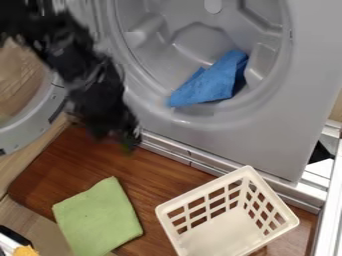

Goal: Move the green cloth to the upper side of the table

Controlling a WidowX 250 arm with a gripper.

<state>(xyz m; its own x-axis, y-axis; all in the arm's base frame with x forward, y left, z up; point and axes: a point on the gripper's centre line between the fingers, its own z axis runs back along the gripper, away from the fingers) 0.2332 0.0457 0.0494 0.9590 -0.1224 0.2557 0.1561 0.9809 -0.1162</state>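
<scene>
The green cloth (99, 219) lies on the bench (167, 187), at the lower left of our view, with its lower left part reaching past the brown wood onto a paler surface. We see the pincer (119, 140) above and slightly to the right of it, apart from it in the view, over the wood beside the machine's metal ledge (190, 161). It is blurred and dark, and we cannot tell whether it is released or clenched. The black arm (77, 70) comes in from the upper left, between the open round door (43, 120) and the drum opening.

Bare wood shows between the pincer and the cloth, and more of it to the left of the cloth. A strip of wood also separates the cloth from the white basket (200, 195) at the lower right. We look into this basket past its rim and latticed walls to its pale floor; its far corner is near the ledge. Behind the ledge stands the grey machine (280, 125), and inside its drum (194, 45) we see a blue cloth (214, 82), bunched near the front lip. A metal rail (327, 220) runs along the right edge.
</scene>
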